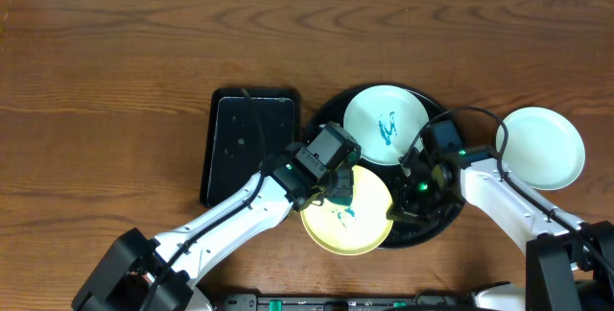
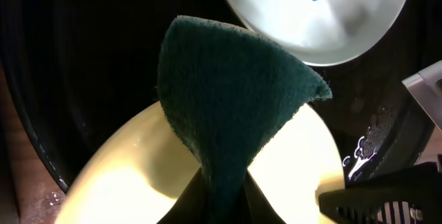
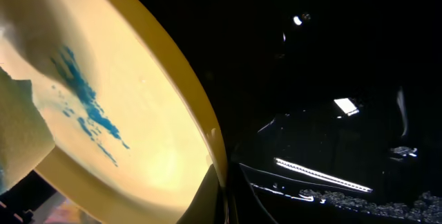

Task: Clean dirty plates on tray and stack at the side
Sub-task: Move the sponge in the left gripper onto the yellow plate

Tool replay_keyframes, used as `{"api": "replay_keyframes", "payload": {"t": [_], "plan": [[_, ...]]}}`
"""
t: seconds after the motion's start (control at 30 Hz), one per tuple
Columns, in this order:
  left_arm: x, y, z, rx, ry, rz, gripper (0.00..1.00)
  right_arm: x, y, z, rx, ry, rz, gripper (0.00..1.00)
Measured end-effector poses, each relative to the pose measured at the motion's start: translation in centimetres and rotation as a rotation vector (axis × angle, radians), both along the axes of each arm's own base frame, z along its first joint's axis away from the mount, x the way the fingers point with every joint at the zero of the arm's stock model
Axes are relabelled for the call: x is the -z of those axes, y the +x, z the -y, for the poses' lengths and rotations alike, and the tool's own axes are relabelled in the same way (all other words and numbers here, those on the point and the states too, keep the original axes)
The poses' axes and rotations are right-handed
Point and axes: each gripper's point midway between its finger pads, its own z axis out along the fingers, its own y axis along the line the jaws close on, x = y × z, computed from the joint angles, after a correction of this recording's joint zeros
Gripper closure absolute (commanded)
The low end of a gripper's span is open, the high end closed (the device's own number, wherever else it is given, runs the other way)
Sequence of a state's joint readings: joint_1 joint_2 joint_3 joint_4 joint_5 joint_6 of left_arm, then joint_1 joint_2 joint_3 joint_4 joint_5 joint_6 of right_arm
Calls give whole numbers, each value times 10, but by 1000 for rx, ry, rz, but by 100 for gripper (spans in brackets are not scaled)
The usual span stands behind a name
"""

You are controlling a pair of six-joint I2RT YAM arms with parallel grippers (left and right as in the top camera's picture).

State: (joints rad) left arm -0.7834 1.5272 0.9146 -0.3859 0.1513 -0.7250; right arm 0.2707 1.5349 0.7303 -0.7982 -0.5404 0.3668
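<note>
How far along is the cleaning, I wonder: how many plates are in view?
3. One stained white plate on the tray, far side; one stained yellow plate at its near edge; one clean-looking white plate on the table, right of the tray. None seems hidden.

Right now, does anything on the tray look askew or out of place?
The teal-smeared yellow plate sits askew, overhanging the tray's near rim, its edge pinched by the right fingers, with the green sponge held over it.

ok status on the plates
left tool clamps sponge over yellow plate. right tool pinches its rim. blue stain not yet wiped. nothing blocking.
</note>
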Motion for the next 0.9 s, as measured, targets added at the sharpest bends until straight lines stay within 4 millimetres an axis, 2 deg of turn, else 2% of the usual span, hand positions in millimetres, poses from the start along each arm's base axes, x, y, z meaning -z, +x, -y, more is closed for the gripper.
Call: {"api": "replay_keyframes", "payload": {"t": [0.23, 0.43, 0.7, 0.9], "plan": [[3, -10, 8, 25, 3, -11, 89, 11, 13, 19, 48, -135, 45, 98], [23, -27, 20, 13, 27, -79, 89, 13, 15, 24, 65, -169, 52, 98], [33, -43, 59, 93, -22, -47, 88, 14, 16, 25, 65, -175, 55, 99], [46, -40, 56, 109, 24, -32, 89, 14, 16, 25, 65, -174, 55, 99]]}}
